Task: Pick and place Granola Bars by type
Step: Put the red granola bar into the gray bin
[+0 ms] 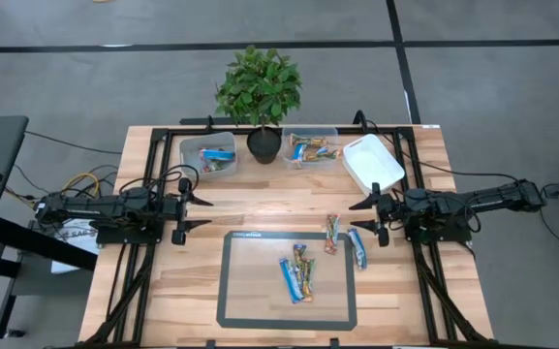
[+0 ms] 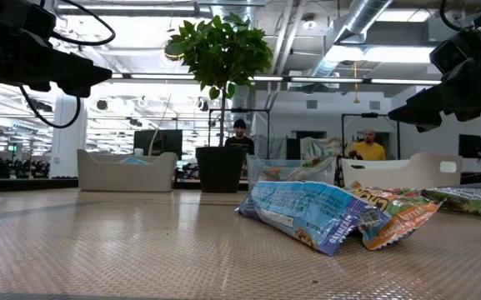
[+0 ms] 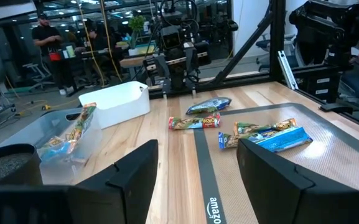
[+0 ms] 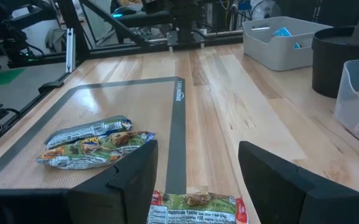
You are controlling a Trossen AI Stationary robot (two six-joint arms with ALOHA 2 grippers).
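Three granola bars lie flat on the dark-edged mat (image 1: 231,291): a blue and white one (image 1: 287,278) and two green and tan ones (image 1: 303,269). A red and green bar (image 1: 332,233) and a blue one (image 1: 357,248) lie at the mat's far right corner, partly on the mat. My right gripper (image 1: 364,215) is open and empty, hovering just beyond these two; the red and green bar shows below its fingers in the right wrist view (image 4: 195,208). My left gripper (image 1: 200,213) is open and empty, above the wood left of the mat.
A grey tub (image 1: 208,153) with blue bars, a potted plant (image 1: 263,143), a clear tub (image 1: 310,147) with mixed bars and a white tub (image 1: 372,160) stand along the far edge. Black frame rails run down both table sides. People stand in the room behind.
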